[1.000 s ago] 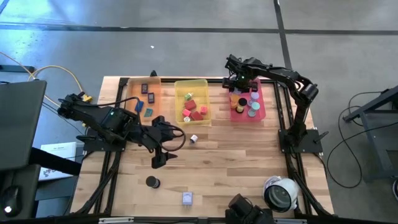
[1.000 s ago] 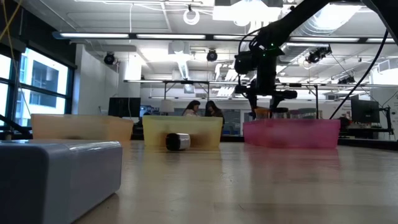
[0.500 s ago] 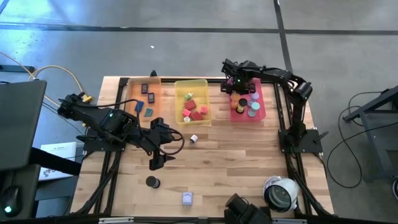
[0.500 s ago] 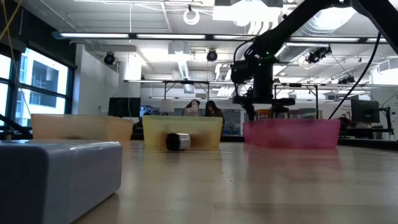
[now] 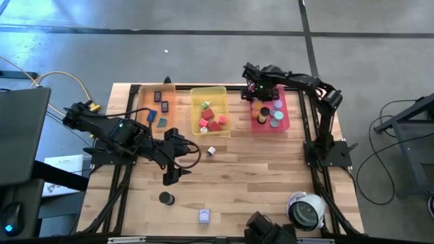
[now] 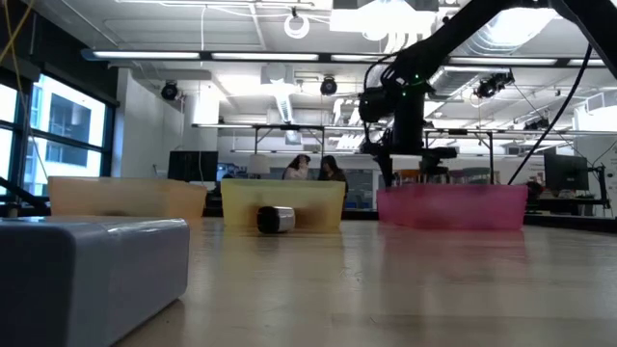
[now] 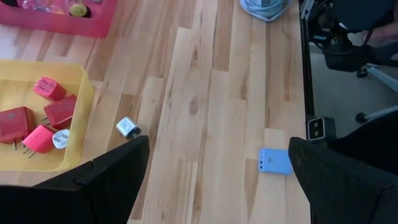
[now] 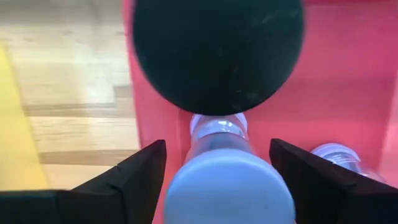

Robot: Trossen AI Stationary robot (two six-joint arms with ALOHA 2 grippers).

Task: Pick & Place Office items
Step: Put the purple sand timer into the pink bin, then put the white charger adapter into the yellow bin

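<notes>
My right gripper (image 5: 257,97) points straight down into the far left corner of the pink tray (image 5: 283,125). In the right wrist view its fingers stand apart on either side of a pale blue disc (image 8: 227,186), with a black disc (image 8: 217,53) just beyond it. My left gripper (image 5: 172,173) hangs open above the table's middle left, holding nothing. On the bare wood lie a small white cube (image 5: 211,151), a black disc (image 5: 166,198) and a lavender cube (image 5: 204,216). My right gripper comes from above with one finger (image 8: 134,180) on each side of the pale blue disc's rim (image 8: 180,186). Whether the fingers touch the disc, I cannot tell. The disc sits among other discs inside the pink tray.
An orange tray (image 5: 154,107) with flat dark rectangles and a yellow tray (image 5: 224,102) with red cubes stand along the far edge, left of the pink one. A large white round device (image 5: 306,210) sits at the near right corner. Bare wood lies in the table's middle.
My right gripper has rolled a little about its downward line while staying over the pink tray's far left corner.
</notes>
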